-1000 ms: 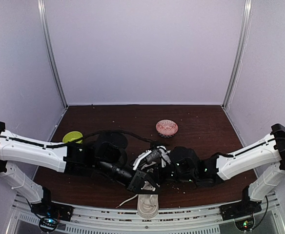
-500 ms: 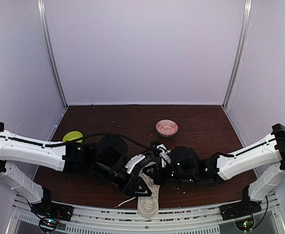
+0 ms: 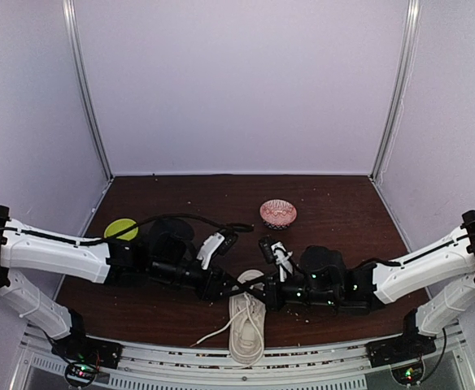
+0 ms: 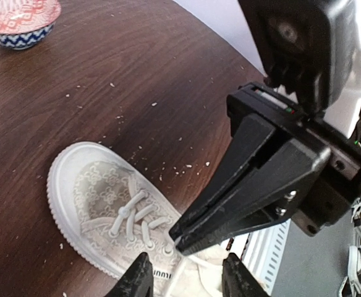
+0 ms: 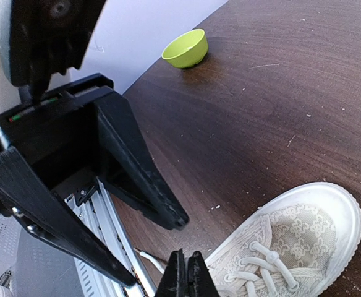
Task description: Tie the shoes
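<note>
The cream sneaker (image 3: 247,325) lies at the table's near edge, toe away from the arms, heel over the rail. It also shows in the left wrist view (image 4: 100,204) and the right wrist view (image 5: 292,241). A loose white lace (image 3: 211,334) trails off to its left. My left gripper (image 3: 237,287) hangs open over the shoe's tongue end, its jaws (image 4: 188,279) empty. My right gripper (image 3: 262,291) faces it from the right, jaws (image 5: 186,275) shut. In the left wrist view its tip (image 4: 182,240) pinches a white lace above the top eyelets.
A green bowl (image 3: 121,228) sits at the far left, also in the right wrist view (image 5: 185,48). A red patterned bowl (image 3: 278,213) sits behind the grippers, also in the left wrist view (image 4: 20,21). Crumbs dot the dark wooden table (image 3: 343,211). A metal rail (image 3: 319,357) runs along the near edge.
My left gripper has drawn back to the left, off the shoe, which now shows nearly whole. My right gripper has shifted slightly to the right.
</note>
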